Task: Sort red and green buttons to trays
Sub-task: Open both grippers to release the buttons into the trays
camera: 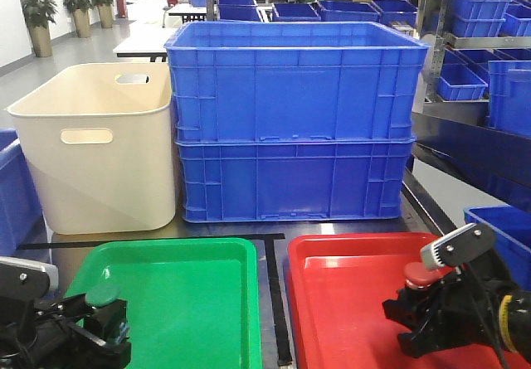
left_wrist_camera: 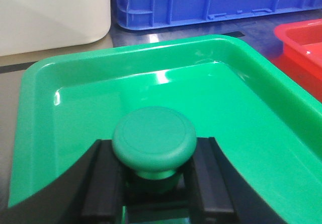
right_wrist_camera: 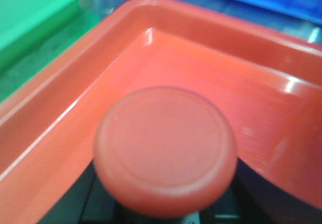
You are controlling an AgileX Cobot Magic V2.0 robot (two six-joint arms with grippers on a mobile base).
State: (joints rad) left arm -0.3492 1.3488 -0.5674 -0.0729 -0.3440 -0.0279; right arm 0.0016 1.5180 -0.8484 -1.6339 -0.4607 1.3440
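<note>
The green button (left_wrist_camera: 153, 141) sits between the black fingers (left_wrist_camera: 100, 183) of my left gripper (camera: 101, 313), which is shut on its dark body over the near part of the green tray (camera: 191, 303); its dark green cap (camera: 101, 293) shows in the front view. My right gripper (camera: 415, 303) is shut on the red button (right_wrist_camera: 165, 151), whose red cap (camera: 417, 273) hangs over the red tray (camera: 348, 303). In the right wrist view the cap fills the foreground above the red tray (right_wrist_camera: 211, 63) and hides most of the fingers.
Two stacked blue crates (camera: 294, 120) and a cream tub (camera: 95, 145) stand behind the trays. A black tape strip (camera: 278, 303) runs between the trays. More blue crates (camera: 498, 228) sit at the right, and shelving holds others behind.
</note>
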